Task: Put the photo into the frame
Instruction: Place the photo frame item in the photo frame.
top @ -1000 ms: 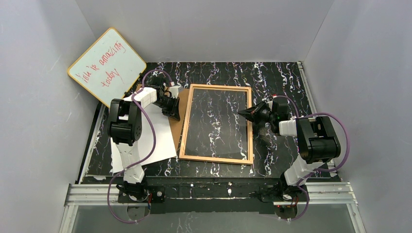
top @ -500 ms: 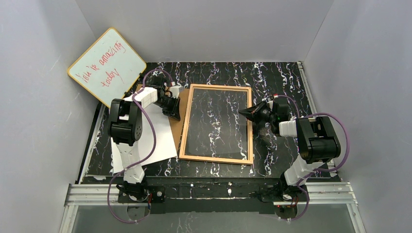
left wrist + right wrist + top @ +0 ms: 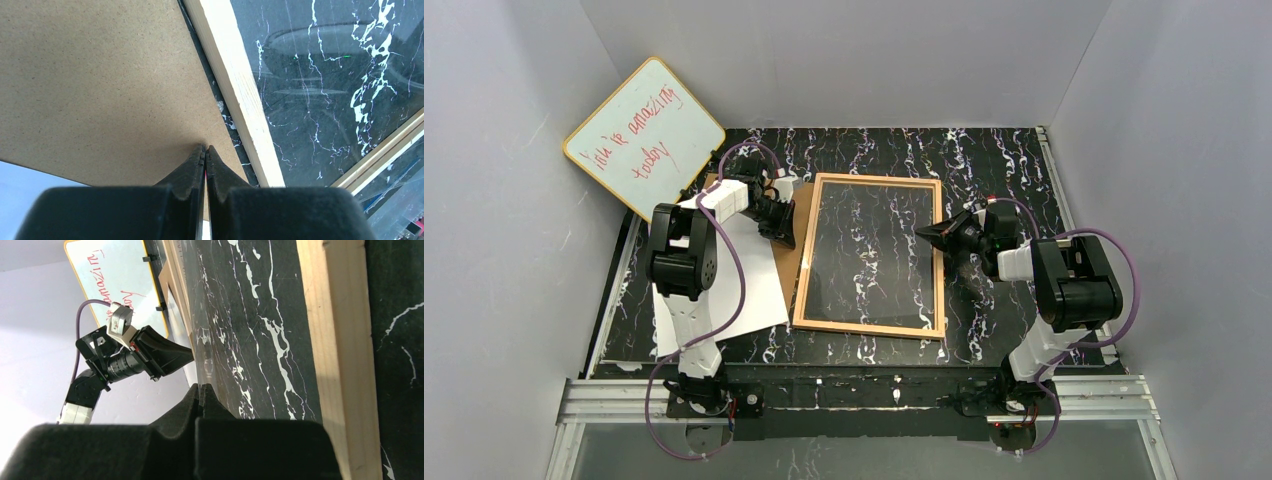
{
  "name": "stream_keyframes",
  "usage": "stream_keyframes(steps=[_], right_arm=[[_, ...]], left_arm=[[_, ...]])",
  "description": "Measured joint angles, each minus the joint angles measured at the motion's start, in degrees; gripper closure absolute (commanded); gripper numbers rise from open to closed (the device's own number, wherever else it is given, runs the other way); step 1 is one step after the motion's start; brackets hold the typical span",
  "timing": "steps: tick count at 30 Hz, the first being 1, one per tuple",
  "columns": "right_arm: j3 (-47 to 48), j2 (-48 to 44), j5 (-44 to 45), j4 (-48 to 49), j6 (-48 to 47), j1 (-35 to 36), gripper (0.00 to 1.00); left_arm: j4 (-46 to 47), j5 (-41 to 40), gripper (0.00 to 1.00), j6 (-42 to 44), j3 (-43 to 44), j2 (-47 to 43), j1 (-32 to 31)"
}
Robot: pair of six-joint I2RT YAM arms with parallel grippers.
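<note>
One black, white-veined surface (image 3: 1024,160) carries everything. The frame (image 3: 871,328), thin light wood around a clear pane, lies flat at its middle, and the marbling shows through the glass. Left of it lies the photo (image 3: 754,290), white back up and partly under the left arm. It overlaps the brown backing board (image 3: 788,262), whose right edge runs just beside the frame's left rail. A yellow-rimmed whiteboard (image 3: 644,135) leans in the far left corner; its red handwriting seems to read "you're amazing today", though the first word is unclear.

The left claw (image 3: 782,236) is clenched, tips pressed together with nothing seen between them, low over the board near its frame-side edge. The right claw (image 3: 922,232) is clenched on the pane's edge, holding it raised, pointing in over the frame's right rail.

Compared with half a second ago, the right arm's elbow housing has shifted slightly left. The left claw, frame, photo and board lie as before.

Only the left wrist view shows the narrow dark gap between board and frame rail. Only the right wrist view looks across the pane to the left claw and the whiteboard beyond. Only the top view shows the whole photo and frame.
</note>
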Motion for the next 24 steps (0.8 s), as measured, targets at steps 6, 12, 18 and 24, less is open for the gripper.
stream_keyframes(steps=[6, 12, 18, 24], right_arm=[[0.00, 0.11, -0.02, 0.63, -0.04, -0.37, 0.99], [0.00, 0.39, -0.02, 0.87, -0.09, -0.48, 0.99], [0.00, 0.98, -0.02, 1.11, -0.20, -0.50, 0.99], [0.00, 0.98, 0.09, 1.57, -0.59, -0.50, 0.99]], left_arm=[[0.02, 0.02, 1.00, 0.17, 0.00, 0.00, 0.00], [0.00, 0.02, 1.00, 0.26, 0.00, 0.00, 0.00], [0.00, 0.04, 1.00, 0.55, 0.00, 0.00, -0.02], [0.00, 0.04, 1.00, 0.61, 0.00, 0.00, -0.04]])
